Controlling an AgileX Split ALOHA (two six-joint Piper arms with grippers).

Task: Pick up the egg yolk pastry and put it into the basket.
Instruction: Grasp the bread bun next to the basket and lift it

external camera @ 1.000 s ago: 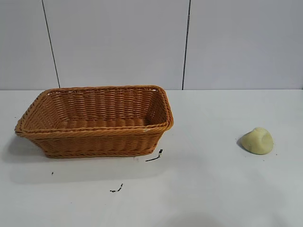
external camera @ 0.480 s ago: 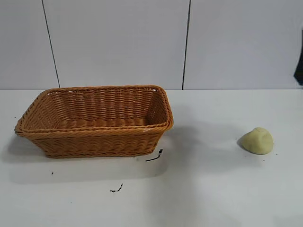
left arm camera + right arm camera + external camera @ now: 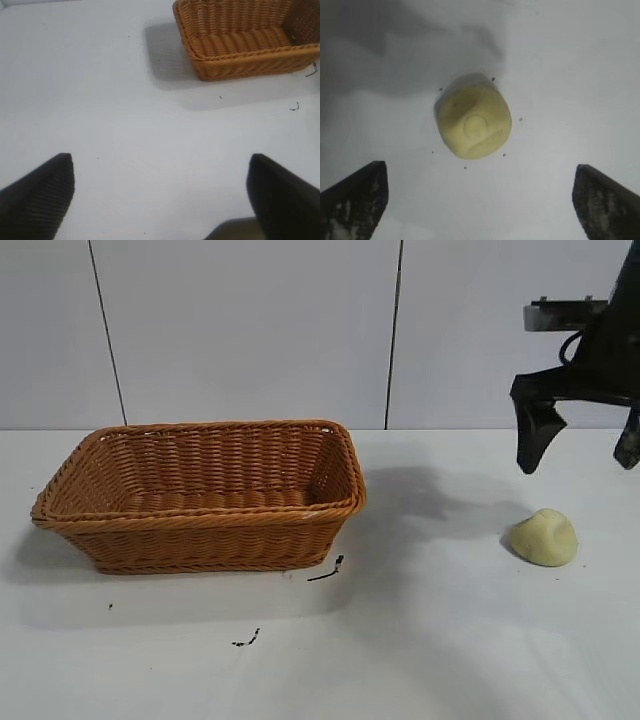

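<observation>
A: What is seen around the work area?

B: A white table (image 3: 430,640) is shown against a pale panelled wall (image 3: 250,330). The basket (image 3: 200,495) is set on the table's left half, open side up, with nothing seen inside it. Two small dark marks (image 3: 325,572) are noted on the tabletop just in front of the basket's near right corner, and tiny dark specks are scattered around the pastry (image 3: 545,537).

A: And where is the pastry placed?

B: It is laid on bare table at the right, well apart from the basket. No object is found between the two.

A: How are the grippers held?

B: The right gripper (image 3: 580,445) is hung above the pastry, pointed steeply down, its fingers spread wide; from the wrist view the pastry (image 3: 474,121) is framed between the two fingertips (image 3: 355,200), untouched. The left gripper (image 3: 160,195) is likewise spread wide over bare table, the basket (image 3: 245,40) being seen farther off.

A: What has changed?

B: A second ago no arm was in the outside view; half a second ago only a dark edge was glimpsed at the right border. The right gripper has since been brought in, and its shadow is thrown across the table between basket and pastry. Neither of those has been moved.
</observation>
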